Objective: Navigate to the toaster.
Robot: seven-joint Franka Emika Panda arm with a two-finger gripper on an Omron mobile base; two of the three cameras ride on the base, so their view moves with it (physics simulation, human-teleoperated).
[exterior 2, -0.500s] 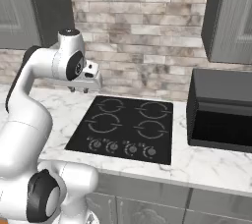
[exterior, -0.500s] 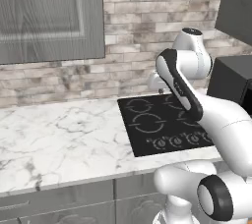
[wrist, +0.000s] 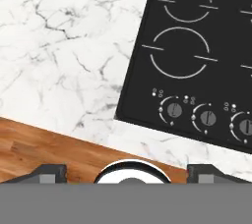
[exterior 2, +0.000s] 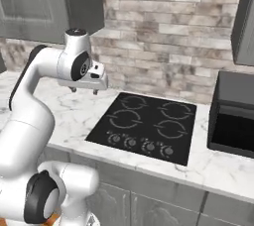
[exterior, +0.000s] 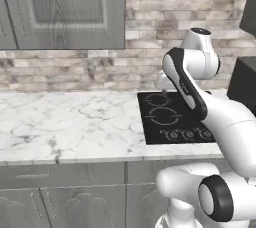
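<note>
My pincer (exterior 2: 84, 90) hangs empty, fingers apart, above marble desk (exterior: 70, 122) beside black cooktop (exterior 2: 146, 126). Toaster nowhere among what I see here. Step in hand, I judge: search drive. Next: turn base left to look for toaster.

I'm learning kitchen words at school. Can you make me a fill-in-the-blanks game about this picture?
1. The black cooktop is set into a white ____ counter.
2. The wall behind the cooktop is made of ____.
3. In the hand view, the floor below the counter edge looks like brown ____.
4. The cooktop's round knobs sit along its ____ edge, nearest the robot.

Missing words: marble; bricks; wood; front
</note>
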